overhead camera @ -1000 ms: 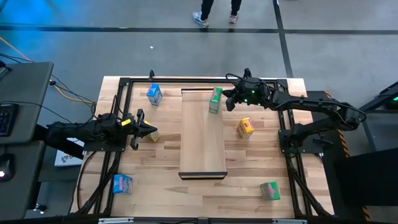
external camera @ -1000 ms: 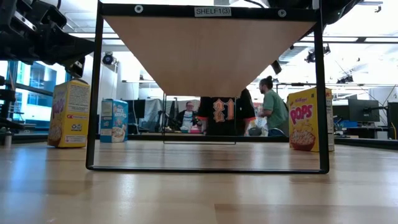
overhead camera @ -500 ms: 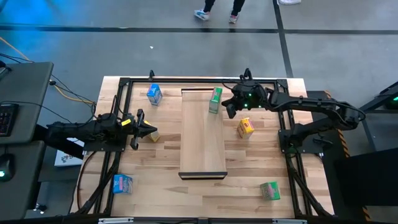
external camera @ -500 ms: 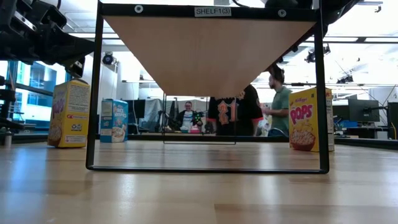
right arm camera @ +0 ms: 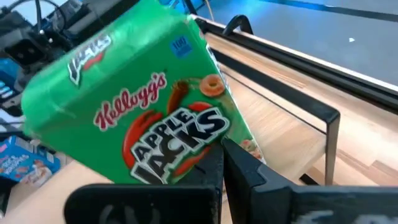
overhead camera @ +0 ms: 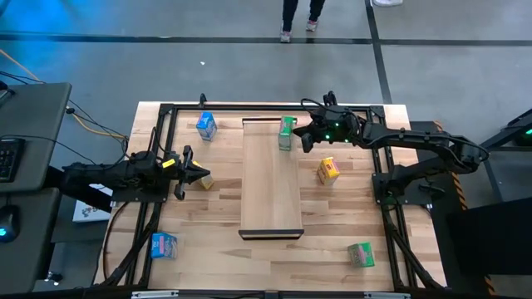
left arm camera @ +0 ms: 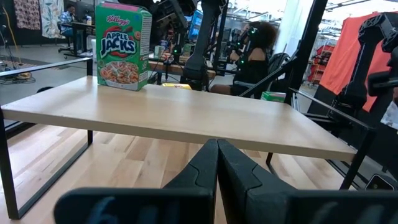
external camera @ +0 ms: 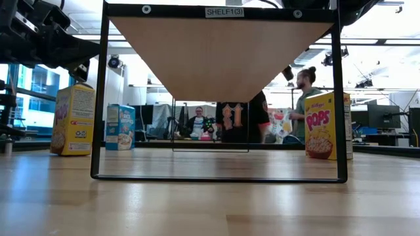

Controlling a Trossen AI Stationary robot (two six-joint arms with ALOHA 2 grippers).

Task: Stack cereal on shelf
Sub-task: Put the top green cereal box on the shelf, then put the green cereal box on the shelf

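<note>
1. right pincer [overhead camera: 304, 135] fingers look pressed together, holding nothing, just to the right of the green apple jacks box [overhead camera: 287, 133].
2. that box stands upright right ahead of its tips, on the shelf [overhead camera: 270, 195] at its far end.
3. left pincer [overhead camera: 184, 172] also closed, parked well off to the shelf's side.

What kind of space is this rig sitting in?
Probably a robotics lab or open workshop: grey concrete floor with taped lines, more dark arms and metal frames beyond the table, people at desks behind, and a desk with a keyboard beside the table.
</note>
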